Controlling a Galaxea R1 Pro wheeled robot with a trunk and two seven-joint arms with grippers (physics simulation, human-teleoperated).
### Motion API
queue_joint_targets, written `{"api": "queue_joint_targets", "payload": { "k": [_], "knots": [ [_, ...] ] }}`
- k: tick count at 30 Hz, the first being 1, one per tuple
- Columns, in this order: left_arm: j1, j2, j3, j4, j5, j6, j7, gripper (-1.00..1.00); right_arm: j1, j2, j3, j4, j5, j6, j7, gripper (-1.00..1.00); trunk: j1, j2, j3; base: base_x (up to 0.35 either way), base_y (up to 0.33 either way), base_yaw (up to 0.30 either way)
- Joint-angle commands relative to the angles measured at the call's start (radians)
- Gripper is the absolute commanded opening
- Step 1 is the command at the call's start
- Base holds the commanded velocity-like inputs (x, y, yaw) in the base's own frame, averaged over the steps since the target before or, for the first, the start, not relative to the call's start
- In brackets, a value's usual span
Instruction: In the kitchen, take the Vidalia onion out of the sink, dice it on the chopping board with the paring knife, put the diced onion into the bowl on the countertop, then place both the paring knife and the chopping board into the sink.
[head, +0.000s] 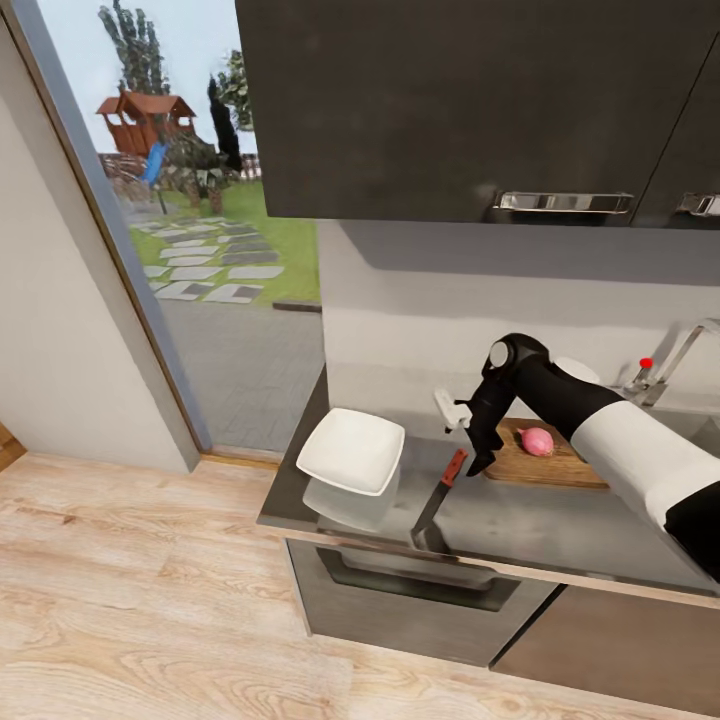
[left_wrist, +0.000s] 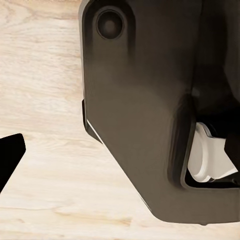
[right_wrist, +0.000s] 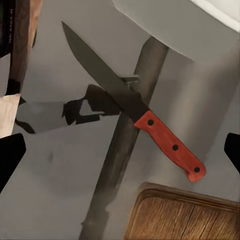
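- Vidalia onion (head: 537, 441): small pinkish-red ball resting on the chopping board (head: 545, 463), well clear of the sink (head: 690, 418).
- Chopping board: dark brown wood, lying flat on the countertop (head: 560, 530) just left of the sink; one rounded corner shows in the right wrist view (right_wrist: 185, 215).
- Paring knife (head: 440, 490): lies flat on the countertop between the board and the bowl (head: 351, 450), orange-red handle toward the board, dark blade pointing to the front edge. In the right wrist view (right_wrist: 135, 107) the handle shows three rivets and ends just beside the board corner; whether it touches the board cannot be told.
- Right gripper (head: 482, 462): hangs directly over the knife handle, fingers pointing down. Right wrist view shows the two dark fingertips (right_wrist: 10, 157) at opposite edges of the frame, spread wide, gripping nothing; contact with the knife is not evident.
- Left gripper: both dark fingertips show in the left wrist view, beside a dark robot body part (left_wrist: 145, 110); it is spread wide.
- Bowl: white, squarish, at the left end of the countertop, apart from the knife.
- Countertop: smooth grey, reflective, mirroring the bowl and the blade.
- Room: glossy dark upper cabinets (head: 440, 100) with chrome handles, pale grey wall, light wood floor (head: 130, 600), chrome tap (head: 675, 365) with red knob, glazed opening (head: 200, 200) onto a garden.
- No legible writing or labels.
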Motion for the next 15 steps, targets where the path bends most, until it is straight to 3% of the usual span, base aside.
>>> {"api": "queue_joint_targets", "payload": {
  "k": [1, 10, 15],
  "knots": [
    [-0.002, 0.0, -0.007, 0.005, 0.01, -0.007, -0.006, 1.0, -0.001, -0.001, 0.004, -0.003, 0.001, 0.01, 0.004, 1.0, 0.001, -0.002, -0.002, 0.0, 0.0, 0.0],
    [-0.002, 0.0, -0.007, 0.005, 0.01, -0.007, -0.006, 1.0, -0.001, 0.002, 0.011, -0.004, 0.012, 0.008, 0.001, 1.0, 0.001, -0.002, -0.002, 0.0, 0.0, 0.0],
    [-0.002, 0.0, -0.007, 0.005, 0.01, -0.007, -0.006, 1.0, -0.001, 0.002, 0.012, -0.004, 0.045, 0.008, -0.001, 1.0, 0.001, -0.002, -0.002, 0.0, 0.0, 0.0]
  ]
}}
